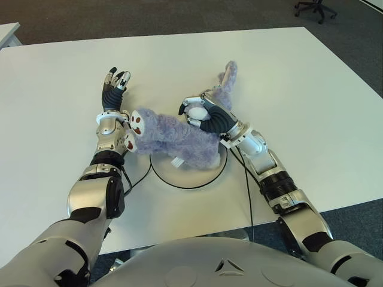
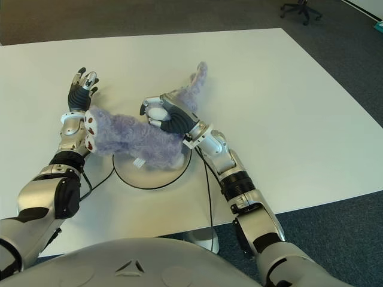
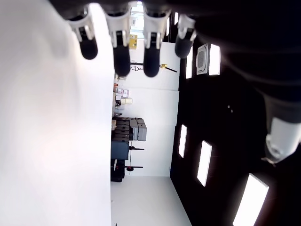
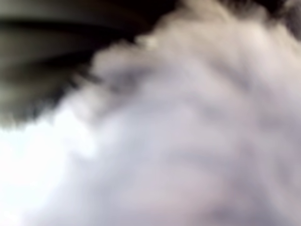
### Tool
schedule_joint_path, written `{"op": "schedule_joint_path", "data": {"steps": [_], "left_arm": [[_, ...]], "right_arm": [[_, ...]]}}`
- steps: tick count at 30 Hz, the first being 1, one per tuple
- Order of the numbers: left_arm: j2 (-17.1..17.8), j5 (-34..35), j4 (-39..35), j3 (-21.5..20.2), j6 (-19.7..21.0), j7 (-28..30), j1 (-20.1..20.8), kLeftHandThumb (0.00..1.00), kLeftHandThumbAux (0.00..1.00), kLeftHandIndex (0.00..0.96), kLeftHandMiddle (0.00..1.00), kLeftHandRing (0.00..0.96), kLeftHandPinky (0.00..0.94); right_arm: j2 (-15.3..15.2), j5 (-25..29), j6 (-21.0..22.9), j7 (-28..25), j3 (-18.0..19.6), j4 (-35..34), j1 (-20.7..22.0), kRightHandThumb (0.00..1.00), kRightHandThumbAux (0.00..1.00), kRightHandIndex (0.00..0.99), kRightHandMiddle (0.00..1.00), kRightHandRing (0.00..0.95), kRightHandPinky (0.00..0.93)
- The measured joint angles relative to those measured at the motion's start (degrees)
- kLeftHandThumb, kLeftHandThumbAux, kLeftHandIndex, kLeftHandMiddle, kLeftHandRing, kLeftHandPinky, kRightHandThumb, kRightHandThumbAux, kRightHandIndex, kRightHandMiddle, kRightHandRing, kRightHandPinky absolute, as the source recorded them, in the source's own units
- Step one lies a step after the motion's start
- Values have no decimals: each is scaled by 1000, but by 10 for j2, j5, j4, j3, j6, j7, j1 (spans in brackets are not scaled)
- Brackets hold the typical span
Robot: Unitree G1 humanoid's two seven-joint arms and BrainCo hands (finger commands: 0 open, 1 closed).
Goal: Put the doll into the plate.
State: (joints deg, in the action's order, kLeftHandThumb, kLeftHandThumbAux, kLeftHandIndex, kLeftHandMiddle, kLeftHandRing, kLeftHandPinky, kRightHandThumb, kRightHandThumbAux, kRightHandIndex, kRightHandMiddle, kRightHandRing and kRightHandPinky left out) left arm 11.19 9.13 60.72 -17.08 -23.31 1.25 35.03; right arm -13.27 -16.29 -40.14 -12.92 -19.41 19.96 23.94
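the right robot hand (image 1: 200, 113) clenches the purple doll (image 1: 173, 136) by its upper body, holding it draped across the plate (image 1: 190, 177), feet spilling over the left rim. the left robot hand (image 1: 114, 86) shows just left of the feet, fingers spread and empty. bare surface (image 1: 299, 89) stretches wide on the far and right sides, leaving room to withdraw.

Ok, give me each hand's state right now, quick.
Left hand: open, fingers spread, holding nothing, beside the doll's feet.
Right hand: closed on the purple doll, which lies partly over the plate.
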Motion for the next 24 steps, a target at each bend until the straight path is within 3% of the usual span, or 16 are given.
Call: {"op": "schedule_joint_path", "data": {"steps": [24], "left_arm": [[2, 0, -1, 0, 4, 0, 0, 0, 514, 67, 148, 127, 60]], "right_arm": [[-2, -9, 5, 4, -2, -4, 1, 671, 723, 407, 458, 474, 467]]}}
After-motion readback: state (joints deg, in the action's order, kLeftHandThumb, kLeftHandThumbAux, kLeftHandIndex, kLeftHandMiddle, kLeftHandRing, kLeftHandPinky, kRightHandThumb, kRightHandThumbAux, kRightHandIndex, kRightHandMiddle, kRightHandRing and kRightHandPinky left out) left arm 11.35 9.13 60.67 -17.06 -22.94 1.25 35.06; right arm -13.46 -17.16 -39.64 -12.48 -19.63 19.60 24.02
